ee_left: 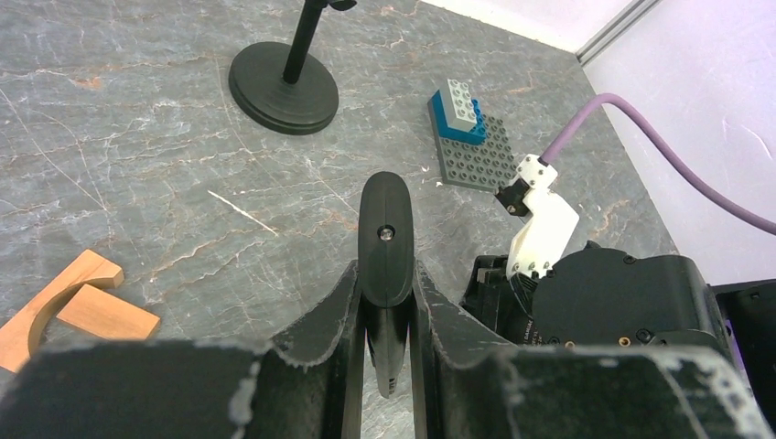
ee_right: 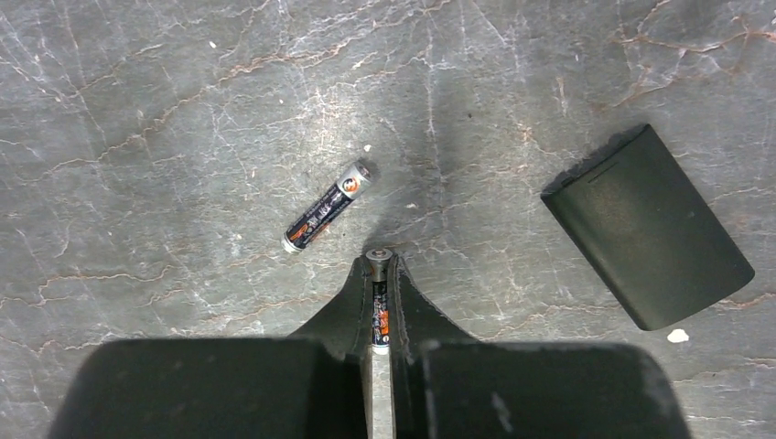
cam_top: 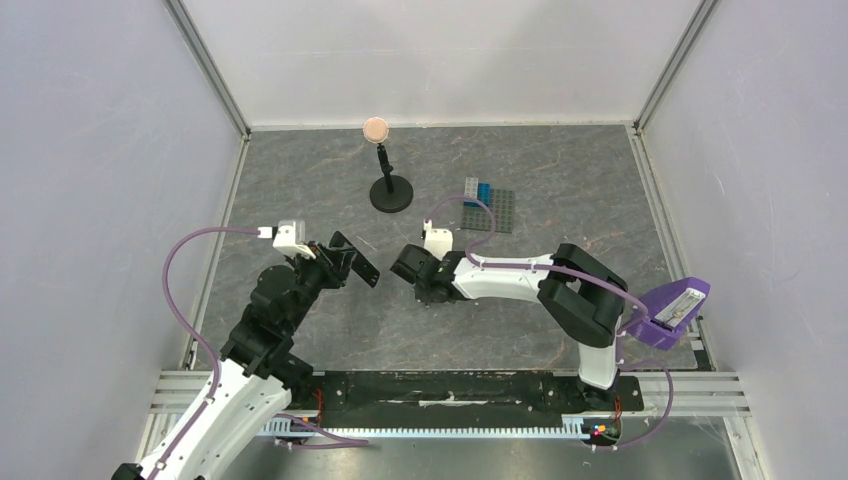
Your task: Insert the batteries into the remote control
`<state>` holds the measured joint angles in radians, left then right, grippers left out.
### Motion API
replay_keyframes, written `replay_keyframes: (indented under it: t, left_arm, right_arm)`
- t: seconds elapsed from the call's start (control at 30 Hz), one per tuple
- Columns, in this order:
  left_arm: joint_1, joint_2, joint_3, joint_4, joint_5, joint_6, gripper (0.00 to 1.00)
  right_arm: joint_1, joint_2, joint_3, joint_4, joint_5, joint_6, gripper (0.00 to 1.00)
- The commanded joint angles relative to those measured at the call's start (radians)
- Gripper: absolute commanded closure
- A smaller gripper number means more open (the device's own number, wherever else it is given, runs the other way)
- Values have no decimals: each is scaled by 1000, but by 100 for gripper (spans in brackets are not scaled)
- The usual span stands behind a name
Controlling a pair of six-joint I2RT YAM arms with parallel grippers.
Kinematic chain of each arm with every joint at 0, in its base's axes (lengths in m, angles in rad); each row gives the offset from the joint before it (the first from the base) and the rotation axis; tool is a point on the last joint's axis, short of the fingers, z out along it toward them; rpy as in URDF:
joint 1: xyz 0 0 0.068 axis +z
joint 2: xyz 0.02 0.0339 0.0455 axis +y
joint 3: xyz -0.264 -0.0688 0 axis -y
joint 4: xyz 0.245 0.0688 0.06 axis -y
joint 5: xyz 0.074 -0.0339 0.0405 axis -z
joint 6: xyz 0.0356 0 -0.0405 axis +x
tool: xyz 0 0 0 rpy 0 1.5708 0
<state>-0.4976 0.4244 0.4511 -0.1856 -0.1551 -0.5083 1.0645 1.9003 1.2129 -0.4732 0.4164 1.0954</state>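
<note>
just beyond right tool [ee_right: 380, 271], loose battery [ee_right: 328, 206]

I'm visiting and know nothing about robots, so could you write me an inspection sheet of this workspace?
Surface: grey marbled table, a few pale specks.
Job's things: remote control clamped in left fingers; one battery clamped in right fingers; other battery lying flat on table; black cover nearby.
Clutter: black stand, studded baseplate with bricks, wooden pieces.
Grippers: both pairs shut on their loads.
Cables: purple cables loop from both arms.
Surroundings: pale walls, metal rails.
</note>
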Motion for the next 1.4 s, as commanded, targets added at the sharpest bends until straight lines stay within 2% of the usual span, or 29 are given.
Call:
replay_keyframes:
  t: [0.0, 0.33, 0.53, 0.67, 0.77, 1.13, 1.37]
  left_arm:
    - [-8, -4, -2, 38, -1, -15, 98]
    - [-10, 75, 41, 26, 50, -29, 98]
    - [-10, 194, 97, 90, 273, -100, 98]
    - [-10, 268, 127, 179, 411, -157, 98]
    - [-10, 314, 154, 254, 485, -221, 98]
    - [-11, 420, 280, 350, 593, -484, 98]
    - [-11, 420, 281, 415, 627, -567, 98]
  right_arm:
    - [8, 0, -25, 19, -10, -33, 100]
    - [9, -265, -136, 183, 54, -220, 100]
    - [8, -516, -228, 346, 62, -381, 100]
    - [8, -698, -320, 516, 5, -505, 99]
    - [7, -798, -348, 581, -55, -564, 99]
    - [8, -914, -331, 668, -329, -701, 100]
    - [8, -929, -327, 673, -405, -733, 100]
